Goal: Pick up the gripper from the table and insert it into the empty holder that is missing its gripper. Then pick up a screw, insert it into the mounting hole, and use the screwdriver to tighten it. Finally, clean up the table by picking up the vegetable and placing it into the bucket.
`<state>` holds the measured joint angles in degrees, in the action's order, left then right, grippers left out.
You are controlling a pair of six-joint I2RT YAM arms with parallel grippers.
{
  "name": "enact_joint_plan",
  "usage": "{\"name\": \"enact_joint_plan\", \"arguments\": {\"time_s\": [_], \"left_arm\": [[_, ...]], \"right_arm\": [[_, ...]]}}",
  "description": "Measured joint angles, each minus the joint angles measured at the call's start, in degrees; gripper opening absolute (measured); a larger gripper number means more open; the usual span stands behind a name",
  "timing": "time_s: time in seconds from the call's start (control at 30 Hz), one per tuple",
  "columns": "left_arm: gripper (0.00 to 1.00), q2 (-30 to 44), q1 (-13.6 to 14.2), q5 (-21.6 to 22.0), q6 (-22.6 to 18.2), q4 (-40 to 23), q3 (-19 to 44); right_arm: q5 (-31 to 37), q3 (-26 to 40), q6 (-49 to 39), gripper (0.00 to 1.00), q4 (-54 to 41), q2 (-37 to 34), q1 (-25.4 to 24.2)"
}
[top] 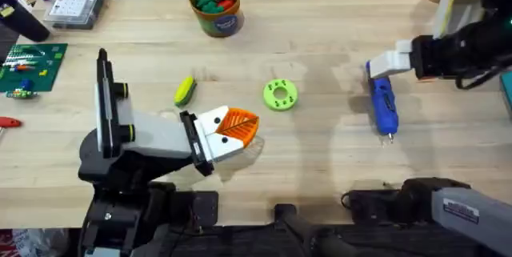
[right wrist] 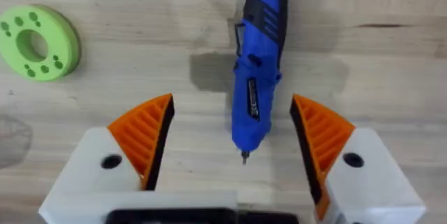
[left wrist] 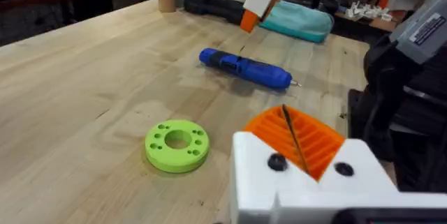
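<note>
**Right tool spread over the screwdriver, left tool clenched near the tabletop's middle**

The right tool (right wrist: 234, 151) hangs with its orange pads (right wrist: 143, 137) wide apart, one on each side of the screwdriver (right wrist: 255, 70), touching neither. The screwdriver (top: 383, 105) lies flat at the right of the tabletop (top: 336, 161), its bit pointing to the near edge, with bare wood all round it.

The left tool (top: 244, 126) sits near the middle, its pads pressed together on nothing. The green disc (top: 280, 94) lies just beyond it to the right, apart from it. The vegetable (top: 185, 90) lies left of the disc, free on all sides. The bucket (top: 216, 6) stands at the far edge, red and green pieces inside; what they are I cannot tell.

A clear box (top: 76, 1) sits at the far left corner, and a green board (top: 32, 69) is cut off by the left edge.
</note>
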<state>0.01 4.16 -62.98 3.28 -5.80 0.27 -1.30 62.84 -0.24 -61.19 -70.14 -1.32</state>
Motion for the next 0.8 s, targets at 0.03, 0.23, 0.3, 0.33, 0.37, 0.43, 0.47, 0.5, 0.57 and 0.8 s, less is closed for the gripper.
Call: {"name": "enact_joint_plan", "arguments": {"time_s": [0.03,0.23,0.3,0.33,0.37,0.43,0.47,0.5,0.57,0.8], "left_arm": [[0.004,0.0,0.0,0.0,0.0,0.0,0.0],[0.004,0.0,0.0,0.0,0.0,0.0,0.0],[0.004,0.0,0.0,0.0,0.0,0.0,0.0],[0.004,0.0,0.0,0.0,0.0,0.0,0.0],[0.004,0.0,0.0,0.0,0.0,0.0,0.0],[0.004,0.0,0.0,0.0,0.0,0.0,0.0],[0.004,0.0,0.0,0.0,0.0,0.0,0.0],[0.004,0.0,0.0,0.0,0.0,0.0,0.0],[0.004,0.0,0.0,0.0,0.0,0.0,0.0],[0.004,0.0,0.0,0.0,0.0,0.0,0.0]], "right_arm": [[0.0,-0.2,-0.6,0.985,1.1,-0.5,0.0],[0.5,-0.3,-3.5,0.985,5.5,-7.0,-0.4],[0.6,-0.4,-4.1,0.985,5.6,-9.8,-1.2],[0.7,-0.4,-4.3,0.985,5.6,-11.1,-1.5],[0.8,-0.4,-4.5,0.985,5.9,-12.3,-1.9],[1.0,-0.5,-4.7,0.985,6.5,-14.6,-2.5],[1.1,-0.5,-4.8,0.985,6.8,-15.6,-2.8],[1.2,-0.5,-5.0,0.985,7.1,-16.5,-3.1],[1.3,-0.5,-5.0,0.985,7.5,-18.1,-3.4],[1.5,-0.5,-5.5,0.985,11.0,-23.2,-3.6]]}}
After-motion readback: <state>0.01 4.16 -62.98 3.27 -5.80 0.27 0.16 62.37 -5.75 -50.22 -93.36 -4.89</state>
